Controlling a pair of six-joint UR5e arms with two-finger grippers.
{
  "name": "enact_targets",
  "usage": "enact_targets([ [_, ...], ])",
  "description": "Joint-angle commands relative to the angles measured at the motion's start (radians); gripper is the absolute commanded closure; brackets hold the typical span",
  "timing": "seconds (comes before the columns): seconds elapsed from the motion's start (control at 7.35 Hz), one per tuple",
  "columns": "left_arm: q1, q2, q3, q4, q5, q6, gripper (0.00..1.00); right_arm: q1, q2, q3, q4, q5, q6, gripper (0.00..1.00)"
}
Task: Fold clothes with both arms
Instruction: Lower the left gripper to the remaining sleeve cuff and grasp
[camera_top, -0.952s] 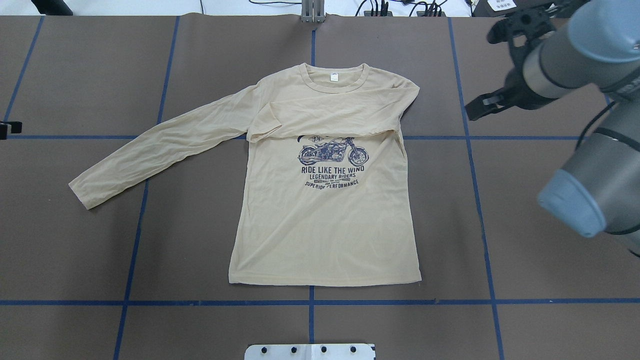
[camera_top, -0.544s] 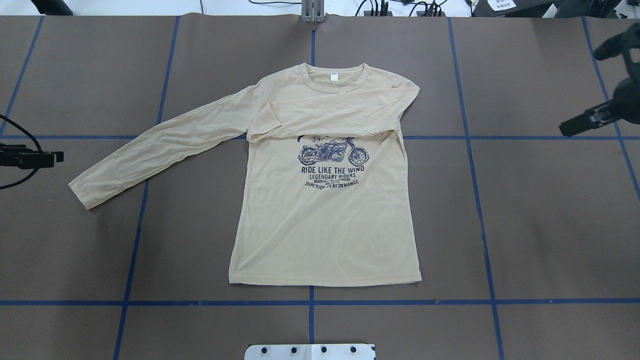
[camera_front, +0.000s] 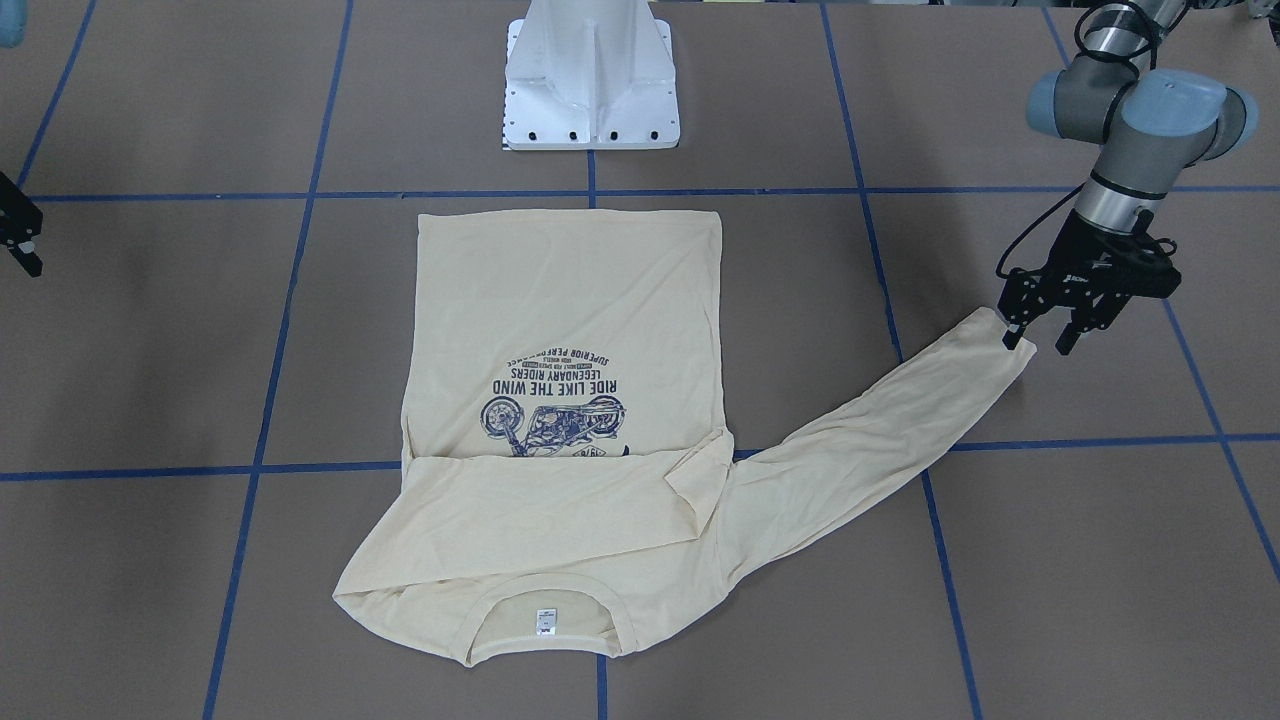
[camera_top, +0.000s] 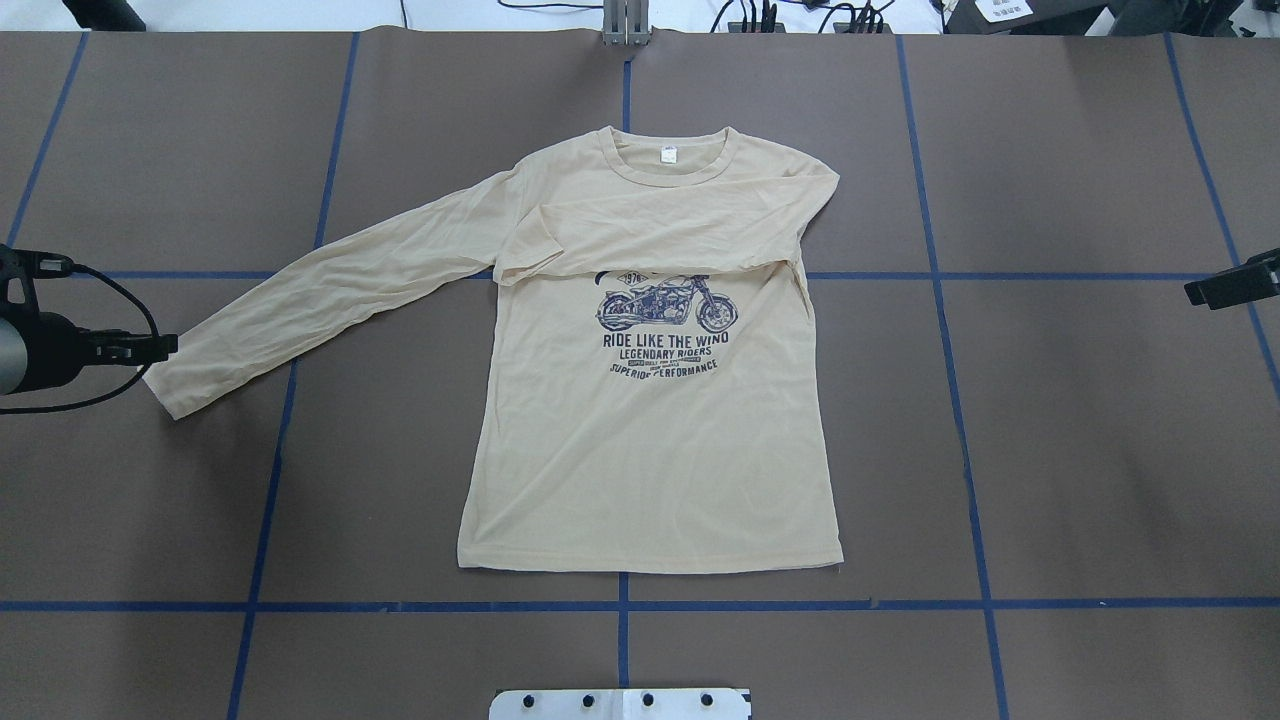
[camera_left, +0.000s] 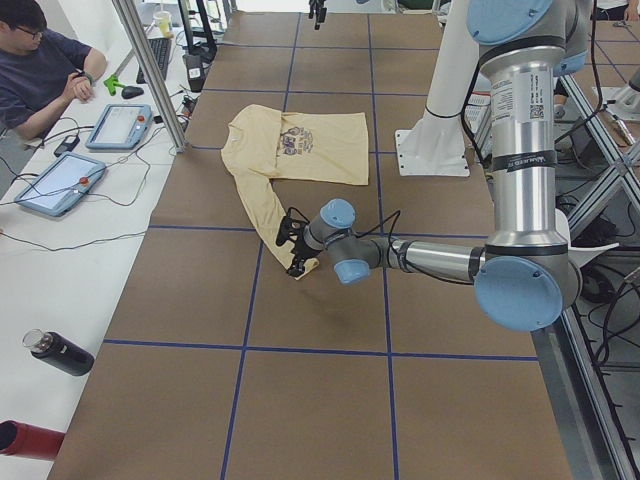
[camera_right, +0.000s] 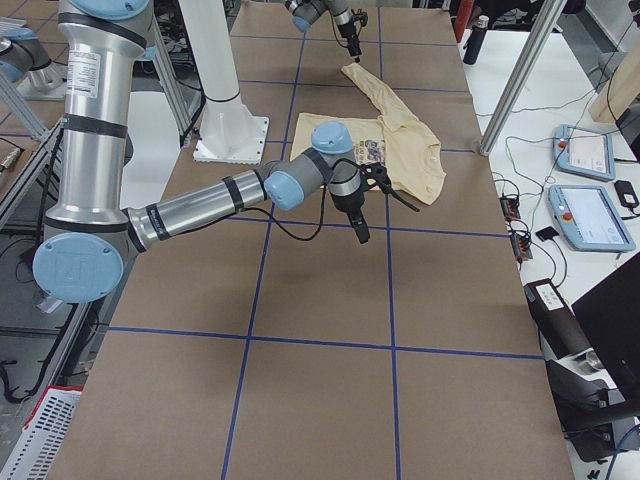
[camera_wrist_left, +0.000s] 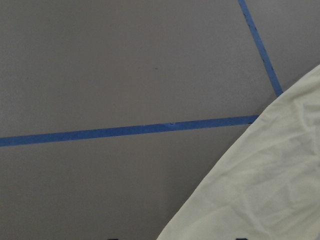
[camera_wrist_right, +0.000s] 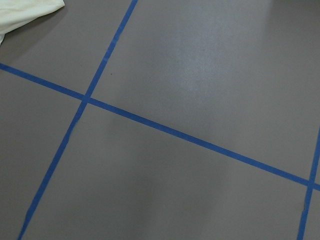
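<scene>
With the black two-finger left gripper (camera_front: 1038, 338) spread open at the outstretched cuff (camera_top: 175, 385) of the pale cream-yellow knit shirt (camera_top: 650, 450) lying flat on the brown mat (camera_top: 1050, 450), risks nipping just one thin layer, or none, if closed this near the edge.

Shirt (camera_top: 650, 460): thin cloth, matt, lightly creased. Surface (camera_top: 1080, 450): matt brown, paper-like, with smooth blue tape (camera_top: 800, 605). Left arm (camera_left: 521, 150): satin silver metal, glossy blue caps.
</scene>
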Motion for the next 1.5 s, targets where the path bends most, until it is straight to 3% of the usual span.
enact_targets([
  [0.0, 0.004, -0.021, 0.041, -0.001, 0.004, -0.001, 0.34, 0.001, 0.005, -0.004, 0.003, 0.001, 0.002, 0.00],
  [1.36, 0.052, 0.011, 0.046, -0.047, 0.004, -0.001, 0.38, -0.001, 0.013, -0.006, 0.003, 0.003, 0.006, 0.00],
])
